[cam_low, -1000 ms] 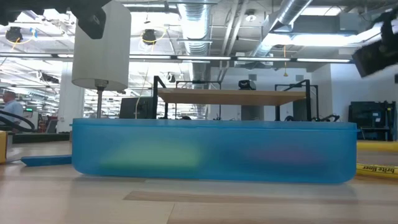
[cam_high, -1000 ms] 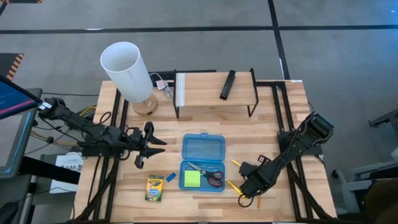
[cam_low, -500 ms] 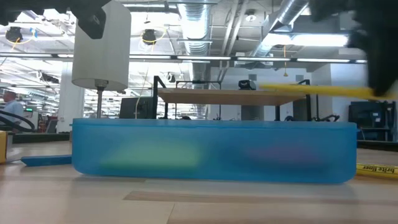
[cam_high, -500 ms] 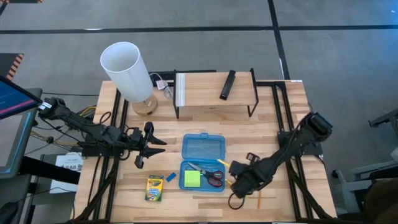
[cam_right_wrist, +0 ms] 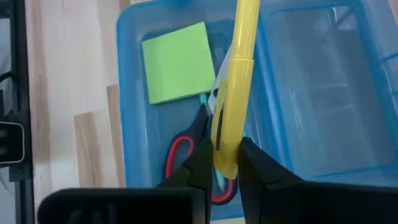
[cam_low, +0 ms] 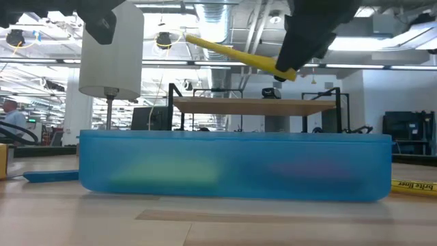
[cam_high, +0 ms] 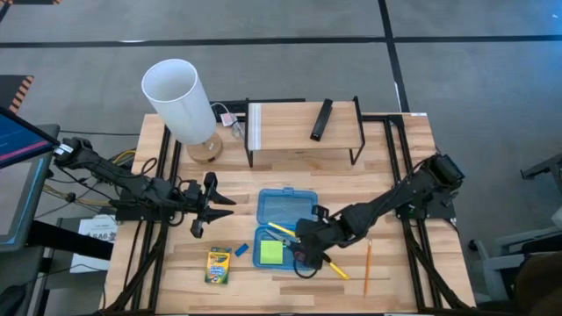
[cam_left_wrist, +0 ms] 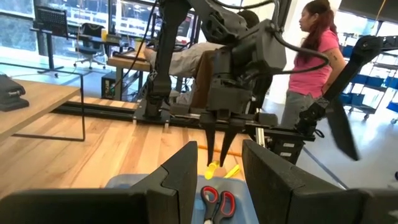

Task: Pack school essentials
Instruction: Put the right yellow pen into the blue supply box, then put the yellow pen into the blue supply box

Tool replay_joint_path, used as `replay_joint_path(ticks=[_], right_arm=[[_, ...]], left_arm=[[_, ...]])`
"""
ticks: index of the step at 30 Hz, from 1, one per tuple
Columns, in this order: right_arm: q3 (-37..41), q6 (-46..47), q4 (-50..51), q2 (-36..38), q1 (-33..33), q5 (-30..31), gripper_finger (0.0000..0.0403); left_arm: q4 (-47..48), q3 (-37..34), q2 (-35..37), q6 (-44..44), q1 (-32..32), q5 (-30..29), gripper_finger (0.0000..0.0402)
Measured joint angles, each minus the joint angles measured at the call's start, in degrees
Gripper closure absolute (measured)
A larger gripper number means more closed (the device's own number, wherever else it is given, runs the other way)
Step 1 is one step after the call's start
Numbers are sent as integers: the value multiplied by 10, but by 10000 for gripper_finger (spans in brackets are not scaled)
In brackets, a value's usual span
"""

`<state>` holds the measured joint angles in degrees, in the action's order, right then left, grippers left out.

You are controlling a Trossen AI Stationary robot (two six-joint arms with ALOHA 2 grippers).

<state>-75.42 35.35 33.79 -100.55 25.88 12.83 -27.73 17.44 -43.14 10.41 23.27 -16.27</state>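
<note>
**Yellow stick may miss the case**

The right gripper is clamped on one end of a yellow stick, hanging above the blue case. Directly below lie the scissors and the sticky-note pad. If released tilted, the stick could rest on the rim. Farther away, the left gripper waits with parted fingers.

Scissors blades partly hidden under yellow stick, box contents mere blurred green and purple smears through wall in low view, crayon box cut off by edge
</note>
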Motion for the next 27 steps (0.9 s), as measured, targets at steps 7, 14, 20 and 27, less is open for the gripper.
replay_joint_path(ticks=[7,14,20,27], right_arm=[[-1,-23,-24,-31,11,-28,342],[0,-24,-20,-68,11,-67,342],[0,-24,-33,-73,10,-82,314],[0,-22,-26,-73,7,-82,216]], left_arm=[[1,0,0,-1,0,0,288],[0,0,0,0,0,-1,288],[1,0,0,2,0,-1,288],[2,0,0,4,0,0,288]])
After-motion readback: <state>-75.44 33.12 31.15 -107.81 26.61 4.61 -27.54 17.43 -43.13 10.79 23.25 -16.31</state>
